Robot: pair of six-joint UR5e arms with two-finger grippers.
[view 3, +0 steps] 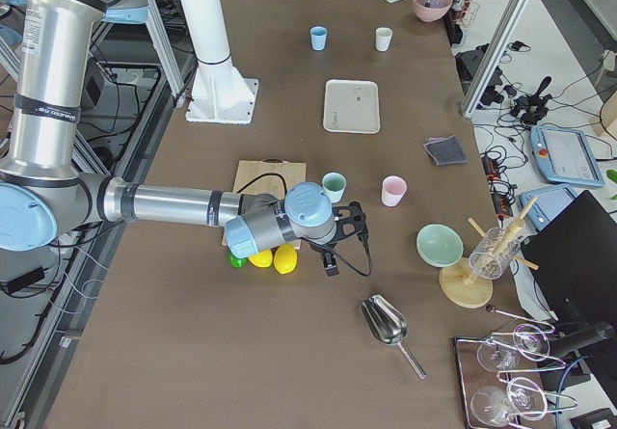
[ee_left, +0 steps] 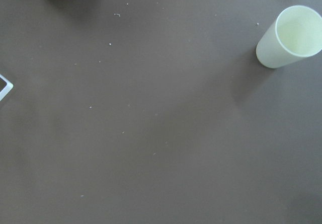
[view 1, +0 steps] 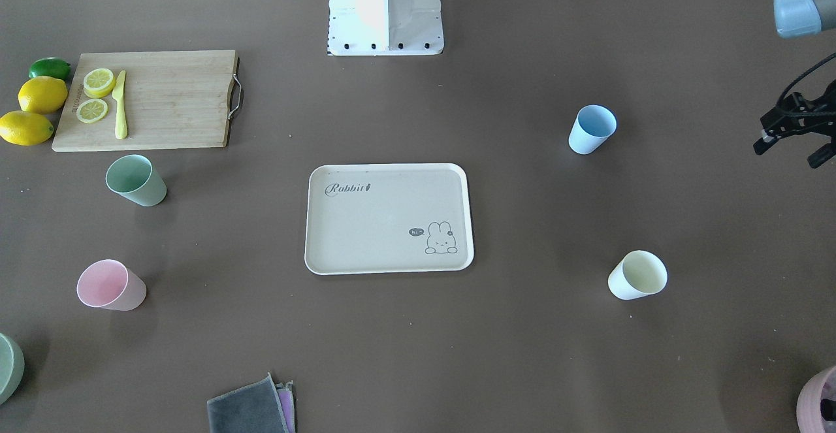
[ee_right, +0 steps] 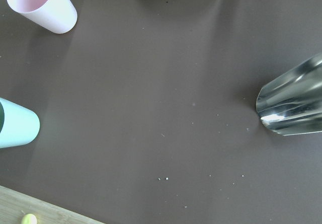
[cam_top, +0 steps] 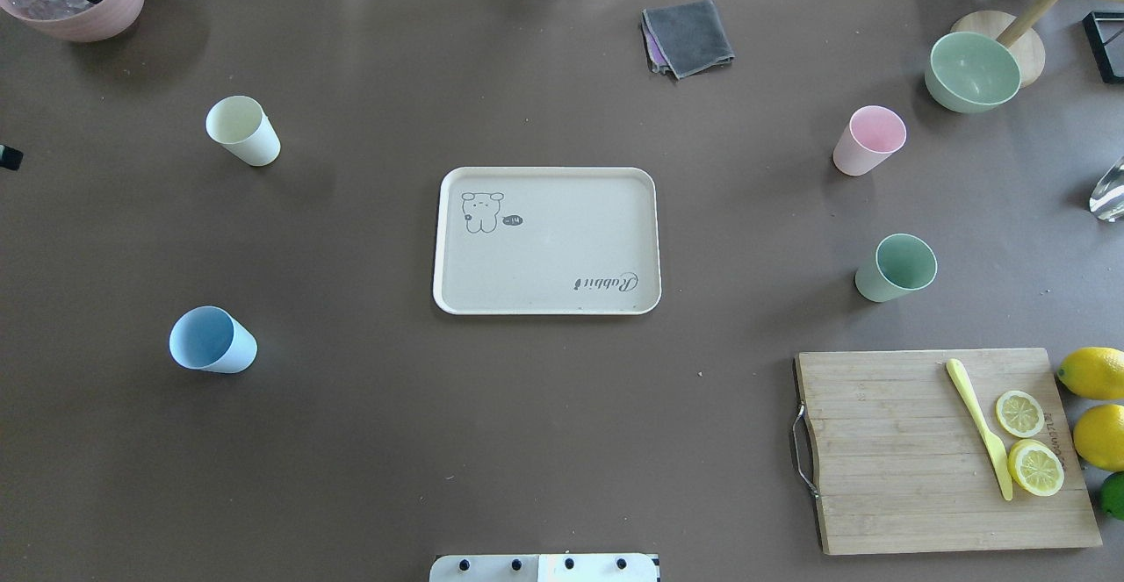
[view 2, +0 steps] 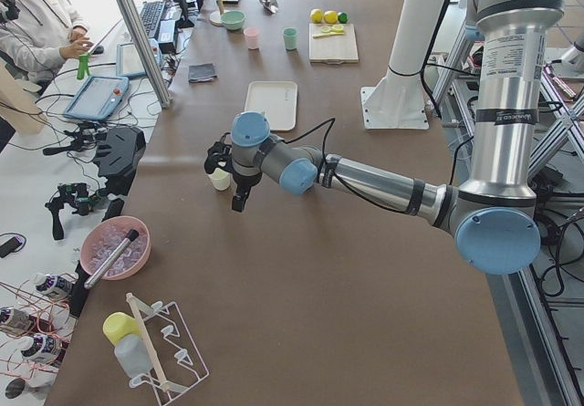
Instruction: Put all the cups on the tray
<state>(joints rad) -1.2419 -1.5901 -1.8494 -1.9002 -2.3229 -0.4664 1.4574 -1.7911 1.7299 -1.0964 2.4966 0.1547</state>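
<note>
Left arm stretches high over the bench (cam_top: pixel 351 441), its claw (view 1: pixel 787 154) at the front view's right edge, prongs apart, holding nothing. Right claw (view 3: pixel 337 251) hangs by the lemons (view 3: pixel 275 258), wide open. Tray (cam_top: pixel 562 231) lies mid-frame in the overhead view. Cream cup (cam_top: pixel 243 131) and blue cup (cam_top: pixel 212 341) stand on the bench to its left, pink cup (cam_top: pixel 868 140) and green cup (cam_top: pixel 896 268) to its right.
</note>
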